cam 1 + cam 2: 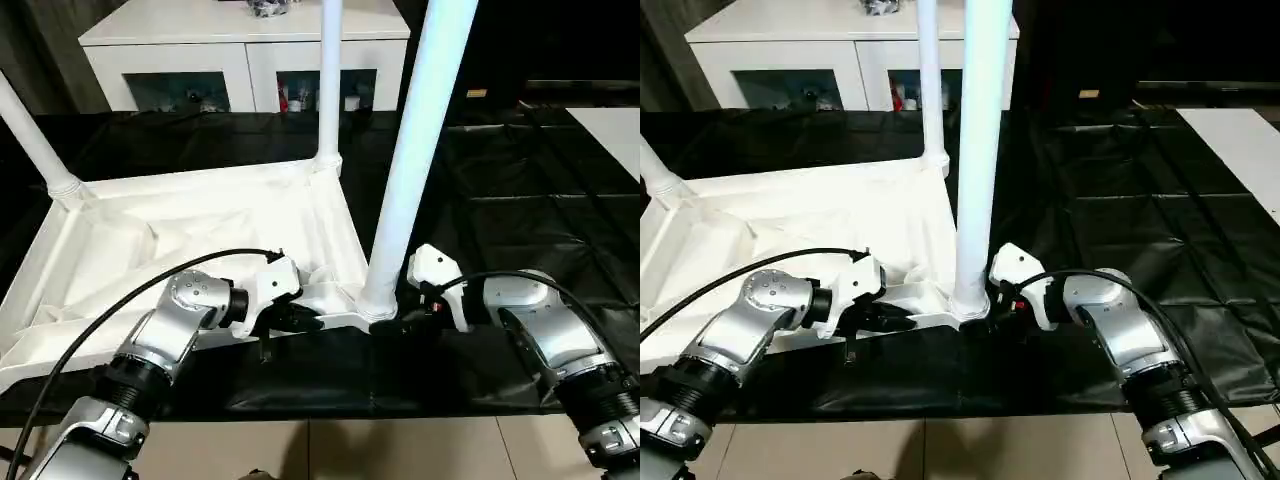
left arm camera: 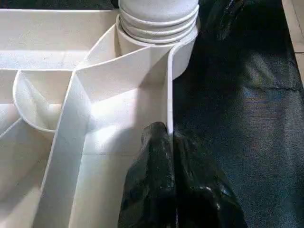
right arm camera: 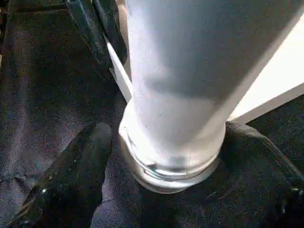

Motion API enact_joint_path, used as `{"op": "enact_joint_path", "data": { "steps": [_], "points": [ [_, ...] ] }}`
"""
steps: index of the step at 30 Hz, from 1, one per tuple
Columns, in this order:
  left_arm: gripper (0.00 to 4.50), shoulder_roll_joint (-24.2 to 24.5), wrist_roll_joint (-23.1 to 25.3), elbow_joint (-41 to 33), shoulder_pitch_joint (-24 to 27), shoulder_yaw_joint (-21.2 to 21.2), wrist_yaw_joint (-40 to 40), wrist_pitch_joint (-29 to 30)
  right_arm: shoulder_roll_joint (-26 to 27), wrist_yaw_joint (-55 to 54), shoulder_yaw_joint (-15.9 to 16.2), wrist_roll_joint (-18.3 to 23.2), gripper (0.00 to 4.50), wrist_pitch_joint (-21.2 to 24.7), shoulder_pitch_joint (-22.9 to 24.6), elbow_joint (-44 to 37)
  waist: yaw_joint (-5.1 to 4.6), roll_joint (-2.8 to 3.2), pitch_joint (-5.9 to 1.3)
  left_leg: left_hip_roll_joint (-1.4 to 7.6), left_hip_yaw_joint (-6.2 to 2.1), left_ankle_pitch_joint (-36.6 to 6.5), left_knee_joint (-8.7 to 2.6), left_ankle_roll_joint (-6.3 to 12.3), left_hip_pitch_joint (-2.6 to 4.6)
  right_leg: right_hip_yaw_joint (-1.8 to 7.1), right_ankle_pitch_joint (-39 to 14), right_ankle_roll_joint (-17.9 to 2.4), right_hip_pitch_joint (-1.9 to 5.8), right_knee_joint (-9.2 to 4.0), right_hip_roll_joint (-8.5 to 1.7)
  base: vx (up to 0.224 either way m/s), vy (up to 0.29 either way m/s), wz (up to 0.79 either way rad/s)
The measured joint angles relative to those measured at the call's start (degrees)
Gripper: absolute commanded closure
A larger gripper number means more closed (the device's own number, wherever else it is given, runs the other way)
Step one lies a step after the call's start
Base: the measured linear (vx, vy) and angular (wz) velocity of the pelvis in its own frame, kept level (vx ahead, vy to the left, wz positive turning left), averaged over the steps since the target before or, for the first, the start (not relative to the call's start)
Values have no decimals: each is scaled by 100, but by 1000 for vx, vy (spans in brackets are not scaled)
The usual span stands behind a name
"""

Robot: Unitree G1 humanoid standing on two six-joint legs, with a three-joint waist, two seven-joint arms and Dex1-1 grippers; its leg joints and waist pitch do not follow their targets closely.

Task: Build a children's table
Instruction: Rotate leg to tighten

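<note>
Three round, tapered white legs (image 1: 415, 160) stand upright in corner sockets of one upturned top (image 1: 200, 240), a white plastic rectangle with ribbed underside, lying on the black-covered worktop (image 1: 520, 200). Left fingers (image 2: 166, 190), glossy black, pinch the top's thin near rim beside the nearest leg. Right fingers (image 3: 71, 175) stand wide, one on each side of that leg's ringed base.
</note>
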Motion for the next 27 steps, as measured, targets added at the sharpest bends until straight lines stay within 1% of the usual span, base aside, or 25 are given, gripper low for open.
{"op": "enact_joint_path", "data": {
  "steps": [1, 4, 5, 6, 9, 11, 20, 21, 22, 24, 25, 27],
  "points": [
    [450, -1, 0, -5, 0, 0, 0, 9, 1, 1, -1, 14, 104, 0, 0, 0, 1, 0, 0, 0, 0, 0, 0, 0, 0, 0, 0, 0, 0, 0, 0, 0, 0, 0],
    [450, 1, -1, -22, 5, 0, -26, 26, 1, 4, -46, 45, 125, 5, 0, 0, 2, 0, 0, 0, 0, 0, 0, 0, -1, 0, 0, 0, 0, 0, 0, 0, 0, 0],
    [450, 2, -1, -23, 5, 0, -33, 28, 2, 9, -56, 55, 125, 5, 0, -1, 4, 0, 0, 0, 0, 0, 0, 0, -1, 0, 0, 0, 0, 0, 0, 0, 0, 0],
    [450, 3, -1, -23, 5, 0, -34, 28, 2, 14, -61, 69, 151, 6, 1, -1, 4, 0, 0, 0, 0, 0, 0, 0, -1, 0, 0, 0, 0, 0, 0, 0, 0, 0],
    [450, 8, -2, -30, 8, 0, -51, 29, 1, 26, -73, 86, 160, 15, 3, -1, 4, 0, 0, 0, 0, 1, 0, 1, -1, -1, 0, 0, -1, 0, 0, 0, 0, 0],
    [450, 8, -2, -36, 9, -1, -53, 32, 0, 32, -82, 102, 176, 18, 12, -1, 5, 0, 0, 0, 0, 1, 1, 2, -2, 0, 0, 0, -1, 0, 0, 0, 0, 0],
    [450, -17, -1, -44, 12, 3, -39, 50, 76, -41, -117, 102, 183, 25, 13, 46, 2, -6, 2, 1, 0, 3, 3, 5, -1, -1, 0, 0, -2, 6, 0, 0, 0, 0],
    [450, -27, 2, -33, 12, 9, 13, 57, 175, -135, -149, 97, 183, 35, 12, 94, 0, -9, 0, 1, 1, 3, 5, 4, 0, 0, 0, 0, -1, 8, 0, 0, 0, 0],
    [450, -83, 54, 28, 2, 54, 214, 66, 374, -454, -268, 87, 183, 69, 4, 252, -28, -19, -6, 2, 1, 2, 11, 2, 4, 1, 1, -1, -1, 17, 0, 0, 0, 0],
    [450, -179, 128, 144, -47, 108, 470, 80, 630, -944, -407, 71, 183, 144, 1, 382, -101, -30, -2, 5, 0, 1, 23, 0, 5, 0, 6, -8, 1, 22, 0, 0, 0, 0],
    [450, -305, 216, 275, -127, 140, 707, 89, 798, -1325, -500, 48, 183, 203, -34, 493, -143, -31, -3, 4, 0, 1, 30, 0, 7, 2, 9, -13, 5, 22, 0, 0, 0, 0],
    [450, -557, 328, 542, -326, 170, 1156, 121, 1082, -1968, -693, 14, 183, 364, -60, 586, -166, -32, -3, 2, 0, 1, 38, 1, 8, 6, 13, -20, 10, 17, 0, 0, 0, 0]
  ]
}}
